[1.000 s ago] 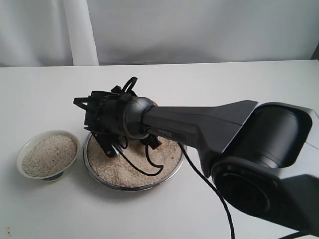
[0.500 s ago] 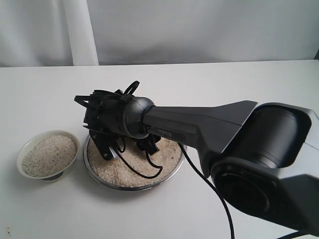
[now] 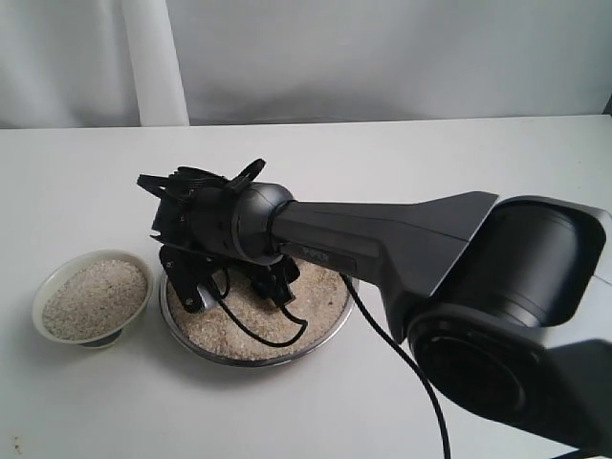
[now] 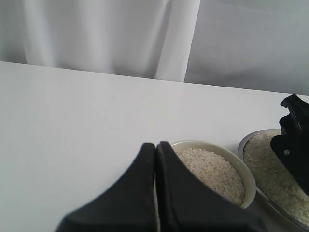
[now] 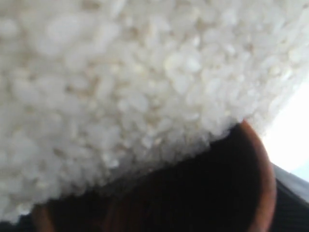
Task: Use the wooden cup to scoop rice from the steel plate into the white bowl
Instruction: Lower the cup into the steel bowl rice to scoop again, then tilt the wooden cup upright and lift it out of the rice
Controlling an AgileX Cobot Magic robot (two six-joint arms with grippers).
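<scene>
Exterior view: right gripper (image 3: pixel 236 290) low over the left half of the steel plate (image 3: pixel 258 361), fingers spread, whatever sits between them hidden by the wrist. The white bowl (image 3: pixel 40 296) is just beside the plate, full of rice (image 3: pixel 94 298). Left wrist view: left gripper (image 4: pixel 155 147) pressed fully closed on nothing, hanging near the bowl. Right wrist view: wooden cup (image 5: pixel 263 183) clamped in the right jaws, close to the lens, with rice banked against its dark mouth.

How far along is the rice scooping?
Done: nothing yet, the bowl already held its rice. In hand: the right claw is low over the plate, cup mouth against the grains. To do: lift, carry, tip into the bowl. Left claw sits shut near the bowl.
</scene>
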